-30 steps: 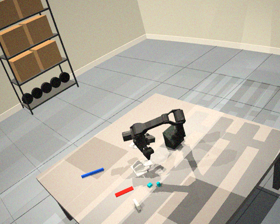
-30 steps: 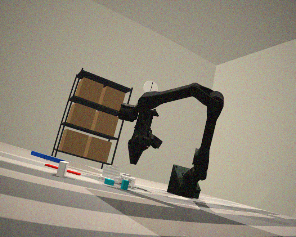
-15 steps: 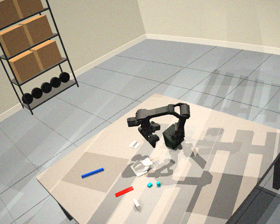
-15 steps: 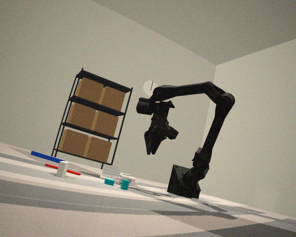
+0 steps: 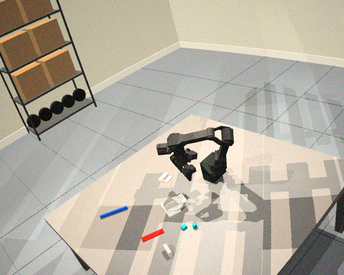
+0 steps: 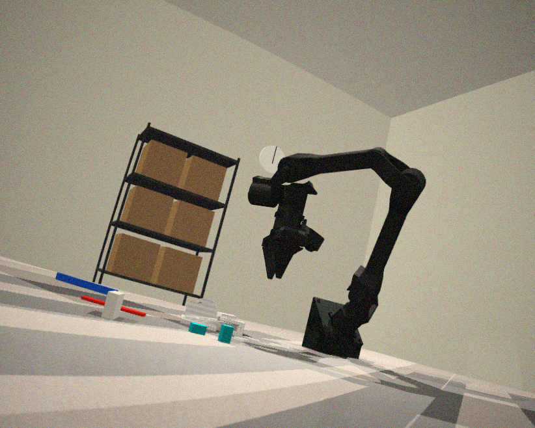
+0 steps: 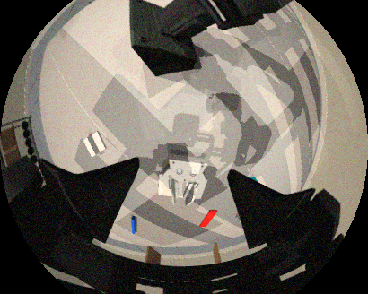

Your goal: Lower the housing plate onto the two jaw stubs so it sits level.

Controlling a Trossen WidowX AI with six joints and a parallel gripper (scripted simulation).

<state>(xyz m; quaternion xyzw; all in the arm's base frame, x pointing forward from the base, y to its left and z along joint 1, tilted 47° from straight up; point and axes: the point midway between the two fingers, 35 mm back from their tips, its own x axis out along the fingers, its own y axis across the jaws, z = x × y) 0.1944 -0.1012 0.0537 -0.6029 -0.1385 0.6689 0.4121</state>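
Observation:
The white housing plate (image 5: 181,197) (image 7: 188,167) lies over the rear ends of the two jaws on the white base. It looks about level; the stubs beneath it are hidden, so full seating cannot be told. In the wrist view the left jaw (image 7: 174,189) and right jaw (image 7: 190,193) stick out from under it, side by side. My gripper (image 5: 190,175) (image 6: 274,276) (image 7: 185,168) is open and empty, high above the table and clear of the plate, set back toward the arm's base. The plate appears between the fingers in the wrist view only because it lies far below.
A blue bar (image 5: 113,212) (image 6: 84,283) (image 7: 133,225), a red bar (image 5: 152,235) (image 7: 208,218), a small white block (image 5: 167,249) (image 6: 112,305) and two teal blocks (image 5: 183,226) (image 6: 225,334) lie around the assembly. A white slotted piece (image 5: 165,177) (image 7: 94,143) lies behind it.

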